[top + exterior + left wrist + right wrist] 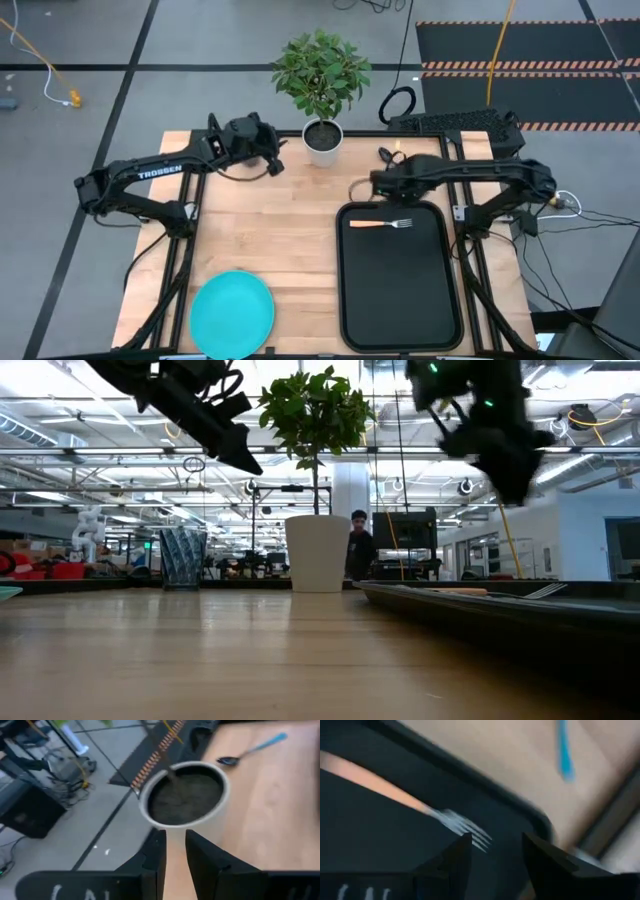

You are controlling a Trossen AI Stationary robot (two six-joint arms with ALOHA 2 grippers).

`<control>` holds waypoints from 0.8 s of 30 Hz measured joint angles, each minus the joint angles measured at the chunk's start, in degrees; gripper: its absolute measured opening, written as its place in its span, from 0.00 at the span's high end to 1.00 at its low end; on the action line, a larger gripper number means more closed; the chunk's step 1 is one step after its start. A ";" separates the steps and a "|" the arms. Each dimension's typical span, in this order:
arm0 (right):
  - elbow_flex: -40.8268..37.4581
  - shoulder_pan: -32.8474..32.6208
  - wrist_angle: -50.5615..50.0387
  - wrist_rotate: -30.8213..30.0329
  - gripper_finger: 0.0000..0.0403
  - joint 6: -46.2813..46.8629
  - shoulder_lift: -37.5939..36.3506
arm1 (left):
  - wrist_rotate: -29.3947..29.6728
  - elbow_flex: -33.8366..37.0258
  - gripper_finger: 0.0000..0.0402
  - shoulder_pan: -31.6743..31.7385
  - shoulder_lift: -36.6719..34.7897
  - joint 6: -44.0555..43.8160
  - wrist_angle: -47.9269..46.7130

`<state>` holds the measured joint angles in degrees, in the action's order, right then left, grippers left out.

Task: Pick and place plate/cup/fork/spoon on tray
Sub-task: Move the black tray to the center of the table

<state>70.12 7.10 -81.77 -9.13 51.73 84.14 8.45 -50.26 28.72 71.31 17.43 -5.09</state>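
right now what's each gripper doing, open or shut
left gripper: open, empty, by the plant pot.
right gripper: open, empty, over the fork on the tray.

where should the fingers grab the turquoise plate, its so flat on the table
Probably at the rim of the round flat turquoise plate. It lies flat on the wooden table, so only the edge offers purchase. Come from above on the side facing the black rectangular tray, with one finger slipped under the lip.

Left end effector point(174, 851), fingers slightly apart, just short of white pot point(184, 795); spoon point(252, 749) on table point(270, 810) beyond.
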 joint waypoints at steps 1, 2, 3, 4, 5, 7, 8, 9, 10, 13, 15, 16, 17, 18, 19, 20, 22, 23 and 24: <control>-1.36 -0.67 -2.33 0.31 0.59 1.66 0.17 | 0.00 0.02 0.81 0.46 0.00 -0.18 0.46; -2.98 -1.45 -3.09 0.30 0.58 2.73 -0.03 | -0.06 0.02 0.81 0.98 0.00 -0.47 0.88; -4.99 -2.24 -2.46 0.29 0.58 3.63 -0.83 | -0.21 0.02 0.81 1.47 -0.12 -0.52 1.22; -7.20 -3.15 -0.97 0.33 0.58 4.94 -2.07 | -0.94 0.02 0.81 1.91 -0.20 -0.53 1.52; -9.51 -3.95 0.89 0.36 0.58 6.44 -3.59 | -1.47 0.02 0.81 2.28 -0.24 -0.56 1.86; -14.23 -5.10 6.34 0.79 0.58 9.50 -7.50 | -3.25 0.02 0.81 2.94 -0.24 -0.57 1.97; -16.41 -5.35 8.30 1.73 0.58 10.89 -9.29 | -4.20 0.02 0.81 3.03 -0.22 -0.59 1.86; -18.89 -5.32 9.40 2.85 0.58 12.42 -11.01 | -5.18 0.02 0.81 3.05 -0.22 -0.59 1.63; -21.13 -5.01 9.42 3.63 0.58 13.69 -12.60 | -6.21 0.02 0.81 3.15 -0.22 -0.59 0.98; -26.48 -3.40 8.51 5.39 0.58 15.85 -16.51 | -7.18 1.34 0.81 3.14 -0.22 0.03 0.60; -27.97 -2.17 9.81 6.04 0.58 15.47 -17.75 | -7.13 3.11 0.81 3.22 -0.20 0.85 1.73; -27.75 -1.95 9.70 6.08 0.58 15.66 -18.29 | -7.13 4.02 0.81 3.45 -0.15 1.26 2.82; -27.48 -1.64 9.49 6.14 0.58 15.90 -18.53 | -7.12 4.88 0.81 3.65 -0.15 1.55 4.30; -27.23 -1.36 9.01 6.21 0.58 16.02 -18.53 | -7.13 5.60 0.81 3.89 -0.15 1.53 5.68; -27.14 -1.13 8.80 6.28 0.58 16.30 -18.56 | -7.10 6.16 0.81 4.32 -0.17 1.31 6.48; -27.12 -1.08 8.64 6.48 0.58 16.69 -18.51 | -7.11 6.55 0.81 4.75 -0.17 0.95 6.83; -26.99 -1.08 8.16 7.56 0.58 16.93 -18.06 | -7.03 7.00 0.81 5.33 -0.17 0.41 6.91; -26.99 -1.08 8.17 7.76 0.58 16.50 -17.72 | -6.99 7.16 0.81 5.68 -0.17 0.31 6.96; -27.02 -1.08 8.40 7.76 0.58 16.04 -17.39 | -7.00 7.34 0.81 5.88 -0.17 0.23 6.96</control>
<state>43.11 6.02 -73.37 -1.37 67.77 66.75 1.44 -42.92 34.60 71.13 17.67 1.87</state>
